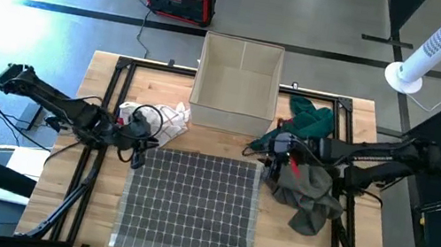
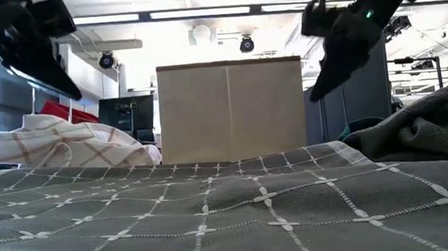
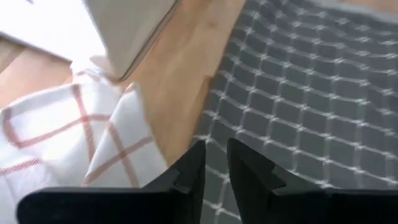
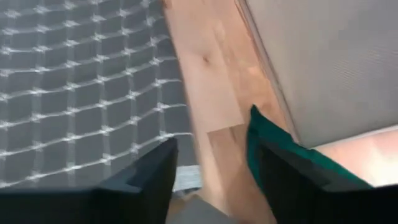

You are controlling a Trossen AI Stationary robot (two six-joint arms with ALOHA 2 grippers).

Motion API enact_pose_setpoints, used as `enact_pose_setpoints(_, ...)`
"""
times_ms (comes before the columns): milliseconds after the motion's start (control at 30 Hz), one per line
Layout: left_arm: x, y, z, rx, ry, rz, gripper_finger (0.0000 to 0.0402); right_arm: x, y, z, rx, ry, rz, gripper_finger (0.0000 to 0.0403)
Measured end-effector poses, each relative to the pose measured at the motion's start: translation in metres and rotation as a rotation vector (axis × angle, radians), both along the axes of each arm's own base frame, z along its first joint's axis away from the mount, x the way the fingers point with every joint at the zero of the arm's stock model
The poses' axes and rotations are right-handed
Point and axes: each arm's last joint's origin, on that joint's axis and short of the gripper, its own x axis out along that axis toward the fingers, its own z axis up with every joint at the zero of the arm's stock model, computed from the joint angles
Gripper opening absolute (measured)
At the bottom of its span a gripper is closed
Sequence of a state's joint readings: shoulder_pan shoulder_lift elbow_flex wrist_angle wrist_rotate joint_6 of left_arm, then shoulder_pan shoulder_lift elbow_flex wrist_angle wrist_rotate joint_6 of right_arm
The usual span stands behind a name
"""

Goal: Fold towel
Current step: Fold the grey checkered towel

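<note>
The grey grid-patterned towel (image 1: 192, 204) lies spread flat on the wooden desk (image 1: 108, 73), filling the lower centre of the high view, its long axis running from left to right. Its two far corners sit just under the arms, so each corner is nearest to the arm on its own side. The left gripper (image 1: 136, 158) hovers over the upper-left corner, jaws only a narrow gap apart and holding nothing (its wrist view shows the cloth's edge just beyond the tips). The right gripper (image 1: 266, 155) stands at the upper-right corner, jaws spread wide and empty, the corner lying below and between them. My reading is that the coming move turns on those two far corners.

Beyond, a white red-checked cloth (image 1: 163, 120) lies beside the left gripper, and a dark green and grey heap of cloths (image 1: 307, 187) sits partly under the right arm. In the high view I cannot tell whether either gripper touches the towel.
</note>
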State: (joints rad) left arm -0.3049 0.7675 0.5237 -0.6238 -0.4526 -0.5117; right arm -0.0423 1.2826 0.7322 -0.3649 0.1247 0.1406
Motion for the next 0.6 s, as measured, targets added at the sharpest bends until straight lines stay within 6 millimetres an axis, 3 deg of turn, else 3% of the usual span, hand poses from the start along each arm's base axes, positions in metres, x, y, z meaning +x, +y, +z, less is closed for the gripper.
enact_pose_setpoints(233, 0.006, 0.002, -0.002, -0.001, -0.012, 0.012, 0.0071, 0.013, -0.007, -0.032, 0.078, 0.122, 0.055, 0.0243)
enact_pose_setpoints(600, 0.006, 0.001, -0.003, -0.011, -0.008, -0.013, 0.0072, 0.029, -0.003, -0.057, 0.124, 0.134, 0.083, 0.0244)
